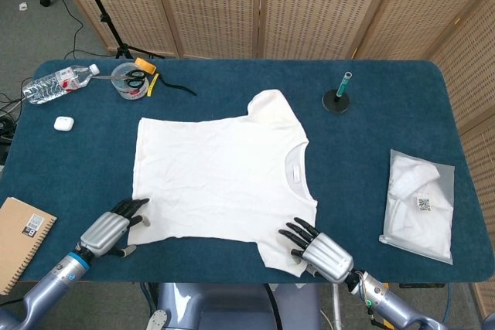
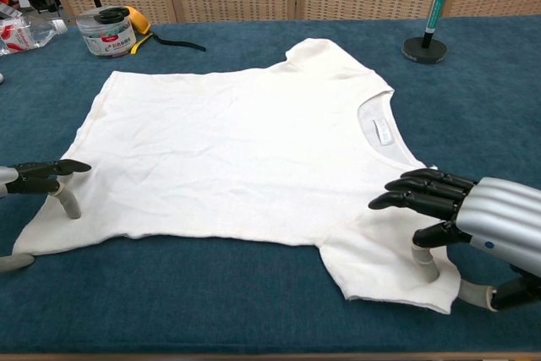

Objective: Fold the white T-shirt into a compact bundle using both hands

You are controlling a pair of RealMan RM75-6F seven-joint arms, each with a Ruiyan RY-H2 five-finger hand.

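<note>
One white T-shirt [image 1: 219, 173] lies spread flat near the middle of the blue table [image 1: 371, 137], its collar toward the right edge, its hem toward the left edge, one sleeve toward the far edge and the other toward the near edge. Two hands work at the near edge. The left hand [image 1: 110, 229] sits at the shirt's near hem corner, its dark fingers [image 2: 51, 168] spread apart and reaching over the cloth's edge; whether they pinch the fabric cannot be told from either view. The right hand [image 2: 473, 217] sits at the near sleeve [image 2: 385, 264], its fingers held apart above the cloth while its thumb reaches under the sleeve's edge; a firm grip is not shown. Around the shirt lie single things, all apart from it: one plastic water bottle [image 1: 58, 81] on its side at the far left corner, one clear tub [image 1: 129, 79] holding scissors just beside it, a yellow tool [image 1: 146, 67] and one black strap [image 1: 176, 85] next to the tub, one small white case [image 1: 63, 123] near the left edge, one spiral notebook [image 1: 22, 239] at the near left corner, one black round base with a green-capped stick [image 1: 338, 95] standing upright near the far edge, and one clear bag with a folded white garment [image 1: 418, 204] near the right edge. Nothing lies on the shirt or between it and the hands. Woven folding screens [image 1: 309, 5] stand behind the far edge.
</note>
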